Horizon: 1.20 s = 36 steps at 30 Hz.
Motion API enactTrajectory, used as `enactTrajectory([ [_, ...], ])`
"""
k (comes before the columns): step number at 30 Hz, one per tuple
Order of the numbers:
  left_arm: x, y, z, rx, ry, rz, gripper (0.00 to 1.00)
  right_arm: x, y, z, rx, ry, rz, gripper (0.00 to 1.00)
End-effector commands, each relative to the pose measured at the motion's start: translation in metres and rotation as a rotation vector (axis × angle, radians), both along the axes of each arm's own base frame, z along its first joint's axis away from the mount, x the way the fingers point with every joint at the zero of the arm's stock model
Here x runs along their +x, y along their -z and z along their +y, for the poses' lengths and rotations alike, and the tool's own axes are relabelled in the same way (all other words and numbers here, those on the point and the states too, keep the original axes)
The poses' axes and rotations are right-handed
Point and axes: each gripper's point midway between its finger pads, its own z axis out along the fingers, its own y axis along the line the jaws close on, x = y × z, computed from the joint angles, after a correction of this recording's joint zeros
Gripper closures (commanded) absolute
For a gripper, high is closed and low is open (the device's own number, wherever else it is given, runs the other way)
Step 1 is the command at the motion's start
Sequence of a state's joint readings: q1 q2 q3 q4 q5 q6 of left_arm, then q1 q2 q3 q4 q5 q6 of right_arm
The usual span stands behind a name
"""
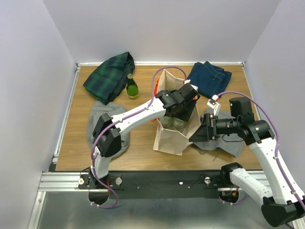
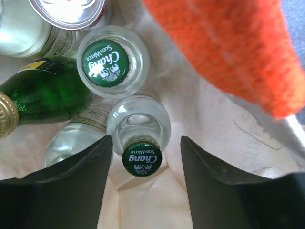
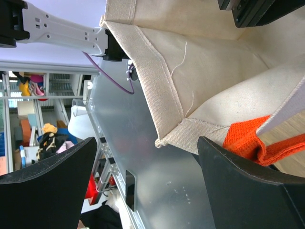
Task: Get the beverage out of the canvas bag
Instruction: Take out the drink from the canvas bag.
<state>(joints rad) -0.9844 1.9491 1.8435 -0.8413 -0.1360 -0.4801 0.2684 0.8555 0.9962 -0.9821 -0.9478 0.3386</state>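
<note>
- Left claw [image 2: 145,143] with spread fingers flanks green-capped clear glass bottle [image 2: 141,159]; free gap right.
- Orange woven handle [image 2: 224,47] overhangs right.
- Dark green glass bottle [image 2: 43,93] crowds left.

The left arm [image 1: 138,113] and the right arm [image 1: 272,160] are built alike: smooth white shells joined by chunky black joint housings. A thin purple cable [image 1: 167,67] loops outside the shells of each. The left gripper [image 2: 146,139] and the right gripper [image 3: 147,140] carry matte black, wedge-shaped fingers [image 2: 71,186]. Small dark screw holes dot one white link.
</note>
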Motion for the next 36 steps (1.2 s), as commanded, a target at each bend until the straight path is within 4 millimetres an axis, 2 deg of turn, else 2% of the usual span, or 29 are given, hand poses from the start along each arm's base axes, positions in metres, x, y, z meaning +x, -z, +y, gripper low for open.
enactTrajectory([
  [1, 0.0048, 0.0037, 0.0018, 0.028, -0.018, -0.010, 0.34, -0.0062, -0.0009, -0.0037, -0.025, 0.008, 0.006, 0.05],
  [16, 0.0085, 0.0028, -0.0046, 0.018, -0.017, -0.009, 0.35, -0.0054, -0.0011, -0.0031, -0.021, 0.008, 0.003, 0.05],
  [23, 0.0072, 0.0037, -0.0050, 0.022, -0.009, -0.005, 0.45, -0.0057, -0.0015, -0.0041, -0.030, 0.009, -0.001, 0.05],
  [28, 0.0065, 0.0046, 0.0003, 0.039, -0.008, -0.007, 0.46, -0.0044, -0.0017, -0.0044, -0.033, 0.011, -0.002, 0.05],
  [36, 0.0070, 0.0066, -0.0018, 0.037, -0.005, -0.004, 0.57, -0.0040, -0.0011, -0.0045, -0.038, 0.012, 0.001, 0.05],
])
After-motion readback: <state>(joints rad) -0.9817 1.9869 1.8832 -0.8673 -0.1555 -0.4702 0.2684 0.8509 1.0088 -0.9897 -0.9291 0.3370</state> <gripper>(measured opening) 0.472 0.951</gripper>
